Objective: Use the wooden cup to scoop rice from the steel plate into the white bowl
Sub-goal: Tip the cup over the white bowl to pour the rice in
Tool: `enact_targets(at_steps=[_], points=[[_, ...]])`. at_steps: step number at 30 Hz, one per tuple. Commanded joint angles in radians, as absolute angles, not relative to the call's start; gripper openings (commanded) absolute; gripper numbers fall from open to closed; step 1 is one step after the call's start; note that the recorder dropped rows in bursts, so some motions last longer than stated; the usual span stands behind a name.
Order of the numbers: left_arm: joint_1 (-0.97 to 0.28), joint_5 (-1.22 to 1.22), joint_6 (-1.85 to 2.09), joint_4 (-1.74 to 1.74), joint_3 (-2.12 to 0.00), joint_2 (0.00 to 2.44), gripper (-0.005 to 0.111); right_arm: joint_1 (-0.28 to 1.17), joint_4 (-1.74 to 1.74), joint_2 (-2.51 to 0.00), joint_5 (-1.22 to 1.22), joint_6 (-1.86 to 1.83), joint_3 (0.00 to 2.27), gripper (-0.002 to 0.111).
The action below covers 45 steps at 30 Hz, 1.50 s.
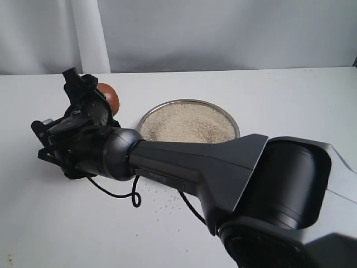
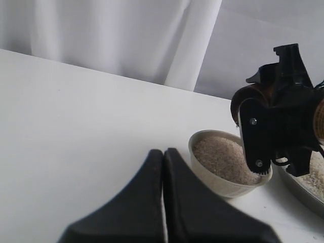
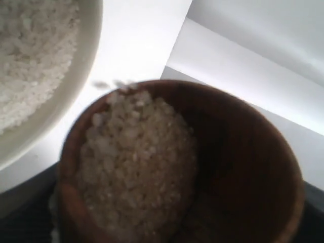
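My right gripper [image 1: 92, 95] reaches across to the left and is shut on the wooden cup [image 1: 110, 96], held above the table. In the right wrist view the wooden cup [image 3: 248, 167] is tilted toward the white bowl [image 3: 83, 76], with rice [image 3: 136, 162] piled at its lip and a few grains falling. From the left wrist view, the white bowl [image 2: 215, 185] holds a mound of rice [image 2: 223, 157] just under the right gripper [image 2: 276, 126]. The steel plate [image 1: 187, 101] is full of rice [image 1: 187, 124]. My left gripper [image 2: 163, 152] is shut and empty, short of the bowl.
Loose grains [image 1: 167, 204] lie scattered on the white table in front of the plate. A black cable [image 1: 134, 198] loops down from the right arm. A white curtain [image 2: 126, 35] hangs behind the table.
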<state>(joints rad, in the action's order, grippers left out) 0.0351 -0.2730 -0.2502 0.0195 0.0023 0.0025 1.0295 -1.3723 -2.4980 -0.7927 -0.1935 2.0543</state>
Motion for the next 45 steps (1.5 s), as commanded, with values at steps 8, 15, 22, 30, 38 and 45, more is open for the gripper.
enact_targets(at_steps=[8, 15, 22, 30, 38, 45], points=[[0.030, -0.267, -0.254, 0.018, 0.000, 0.000, 0.000, 1.036, -1.437, -2.502, -0.843, -0.342, 2.061, 0.000], [0.030, -0.267, -0.254, 0.018, 0.000, 0.000, 0.000, 1.036, -1.511, -2.502, -0.845, -0.366, 2.061, 0.000], [0.030, -0.267, -0.254, 0.018, 0.000, 0.000, 0.000, 1.036, -1.521, -2.505, -0.845, -0.419, 2.061, 0.000], [0.030, -0.267, -0.254, 0.018, 0.000, 0.000, 0.000, 1.036, -1.572, -2.505, -0.837, -0.419, 2.061, 0.000], [0.030, -0.267, -0.254, 0.018, 0.000, 0.000, 0.000, 1.036, -1.651, -2.505, -0.816, -0.419, 2.061, 0.000], [0.030, -0.267, -0.254, 0.018, 0.000, 0.000, 0.000, 1.036, -1.696, -2.505, -0.798, -0.419, 2.061, 0.000]])
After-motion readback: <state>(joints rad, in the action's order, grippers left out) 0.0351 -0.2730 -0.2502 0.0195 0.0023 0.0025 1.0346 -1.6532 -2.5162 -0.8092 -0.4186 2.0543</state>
